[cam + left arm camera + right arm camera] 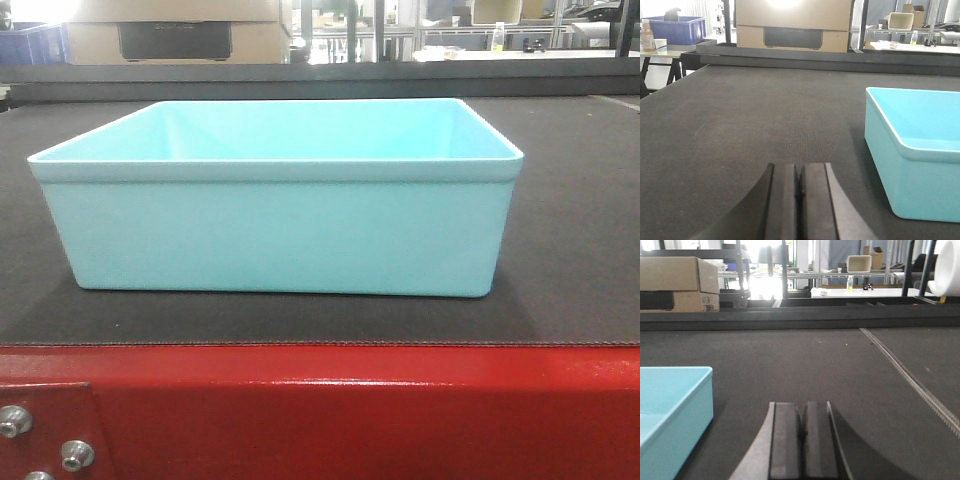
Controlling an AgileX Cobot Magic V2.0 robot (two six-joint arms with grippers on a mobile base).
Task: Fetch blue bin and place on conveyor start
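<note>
The pale aqua blue bin [285,225] stands upright and empty on the dark grey woven conveyor belt [570,250], just behind the glossy red frame [380,410]. My left gripper [799,172] is shut and empty, low over the belt, left of the bin [912,150]. My right gripper [801,412] is shut and empty, low over the belt, right of the bin [670,410]. Neither gripper touches the bin. Neither gripper shows in the front view.
Silver bolts [40,440] sit in the red frame at lower left. A belt seam [912,385] runs diagonally right of my right gripper. Cardboard boxes [792,25] stand beyond the belt's far edge. A dark blue bin [677,27] sits on a table far left.
</note>
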